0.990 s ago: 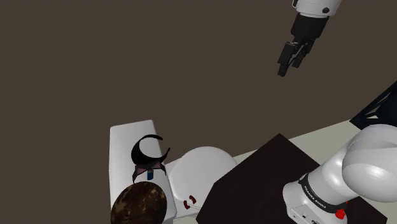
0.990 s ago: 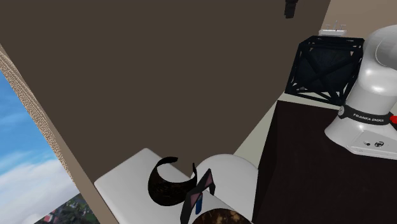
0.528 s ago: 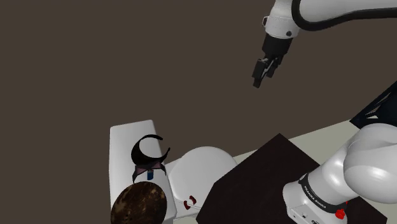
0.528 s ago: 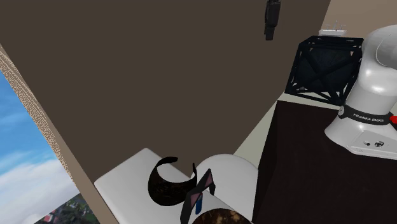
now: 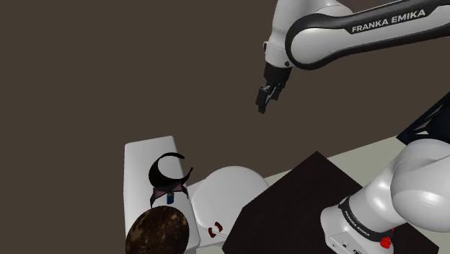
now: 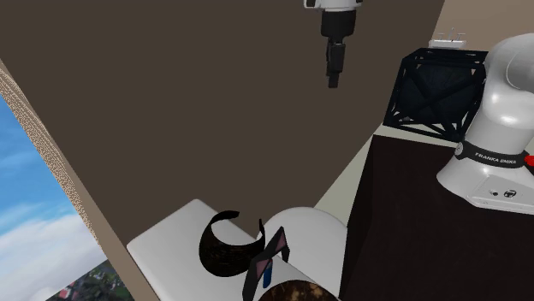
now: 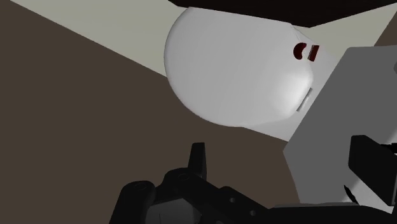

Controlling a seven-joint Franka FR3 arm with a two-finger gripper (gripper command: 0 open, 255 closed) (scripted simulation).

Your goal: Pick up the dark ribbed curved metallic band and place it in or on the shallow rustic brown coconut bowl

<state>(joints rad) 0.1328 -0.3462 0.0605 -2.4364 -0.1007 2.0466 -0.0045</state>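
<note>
The dark ribbed curved band [image 5: 170, 172] lies on a flat white slab [image 5: 140, 169]; in the second exterior view the band [image 6: 226, 248] curls open toward the wall. The mottled brown bowl [image 5: 157, 231] sits just in front of it on the slab's near end, and its rim [image 6: 295, 293] shows at the second exterior view's lower edge. My gripper [image 5: 263, 101] hangs high in the air, well above the band and toward the shoulder view's right, fingers apart and empty. It points down [image 6: 333, 77]. In the wrist view the gripper [image 7: 280, 156] faces the white rounded body.
A white rounded body [image 5: 227, 191] with small red marks adjoins the slab. A small pink and blue item [image 5: 166, 193] lies between band and bowl. A dark brown wall [image 5: 108, 72] backs the scene. The dark stand [image 5: 296, 206] and a black crate [image 6: 436, 90] are beside the arm's base.
The arm has swung the gripper toward the shoulder view's left and lower, closer to the slab. Band and bowl have not moved.
</note>
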